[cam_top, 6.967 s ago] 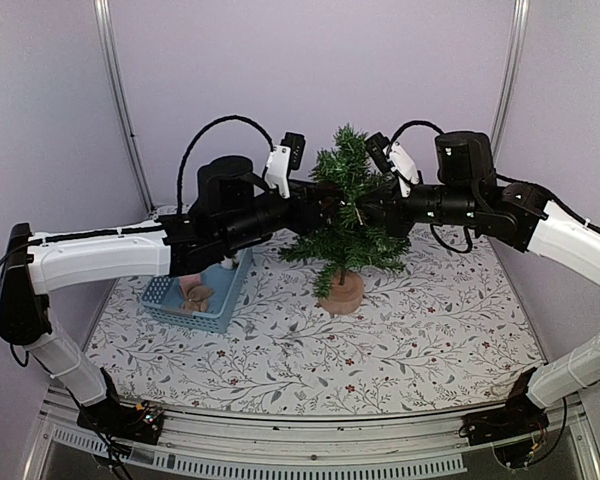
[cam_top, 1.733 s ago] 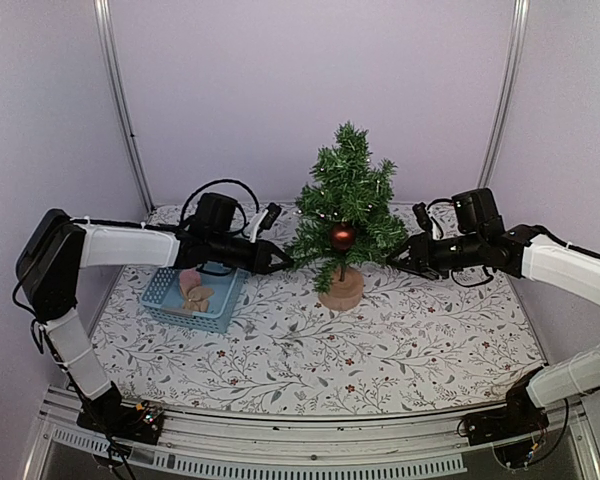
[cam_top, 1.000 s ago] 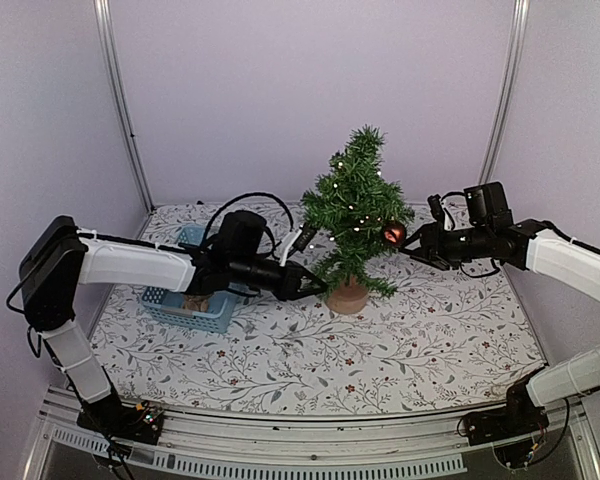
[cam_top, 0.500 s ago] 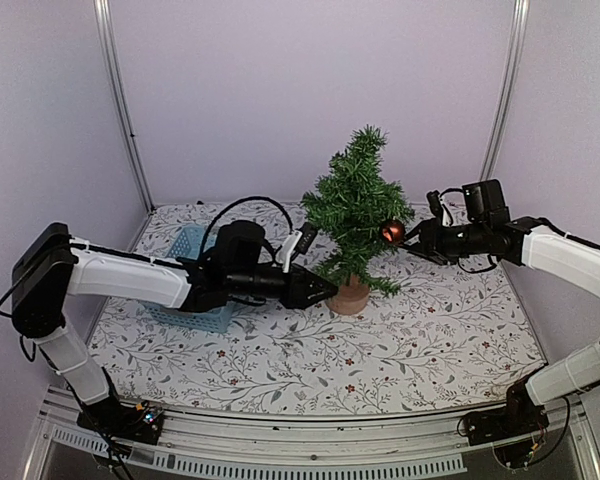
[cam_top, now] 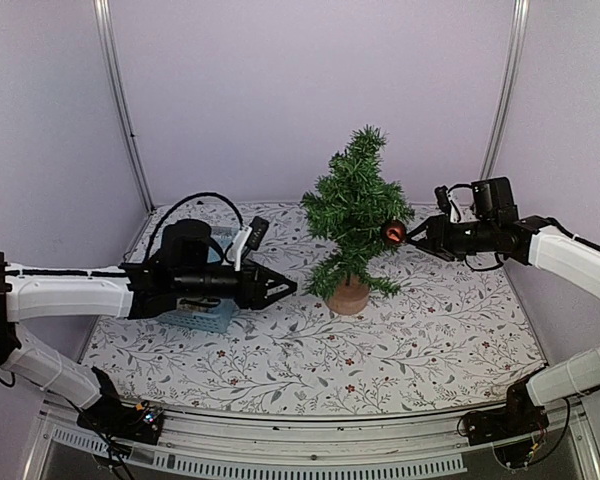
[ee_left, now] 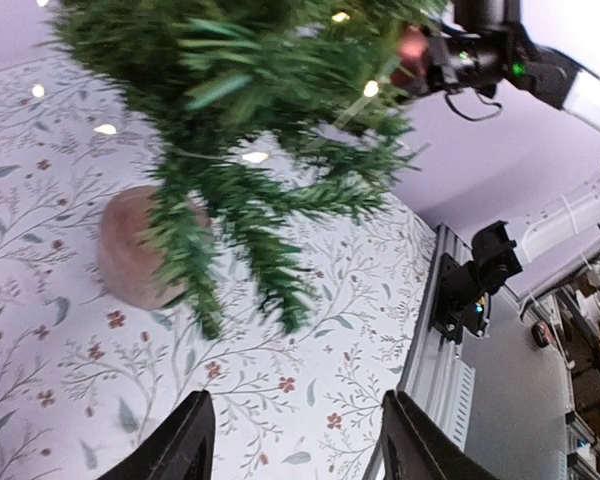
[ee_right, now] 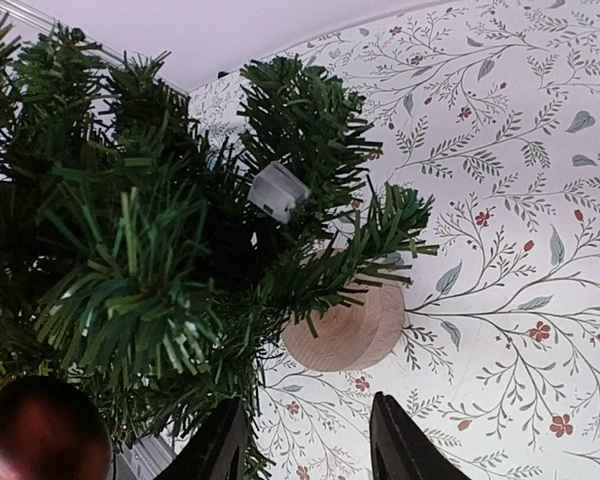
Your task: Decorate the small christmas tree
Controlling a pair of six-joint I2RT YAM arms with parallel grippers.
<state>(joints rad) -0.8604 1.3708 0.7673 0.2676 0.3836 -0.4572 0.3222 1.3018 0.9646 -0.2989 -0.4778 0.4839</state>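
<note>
The small christmas tree (cam_top: pixel 355 210) stands upright mid-table on its round wooden base (cam_top: pixel 348 295), with tiny lights lit in its branches. A dark red bauble (cam_top: pixel 391 233) hangs on its right side. My right gripper (cam_top: pixel 410 238) sits just right of that bauble, open and holding nothing. In the right wrist view the bauble (ee_right: pixel 42 432) is at the lower left, outside the open right gripper (ee_right: pixel 305 445), and the base (ee_right: pixel 350 325) lies ahead. My left gripper (cam_top: pixel 285 290) is open and empty, left of the base and apart from it. From the left wrist the tree (ee_left: pixel 250 130) looms ahead of the open left gripper (ee_left: pixel 300 445).
A blue basket (cam_top: pixel 205 315) holding tan items stands at the left, mostly hidden behind my left arm. A small grey-white plastic box (ee_right: pixel 278 190) sits among the branches. The table's metal front rail (ee_left: pixel 450 330) runs along the near edge.
My left gripper has pulled back to the left, away from the tree's base. The right gripper has moved out from the middle of the tree to beside the bauble, and the tree has not moved over the last half second.
</note>
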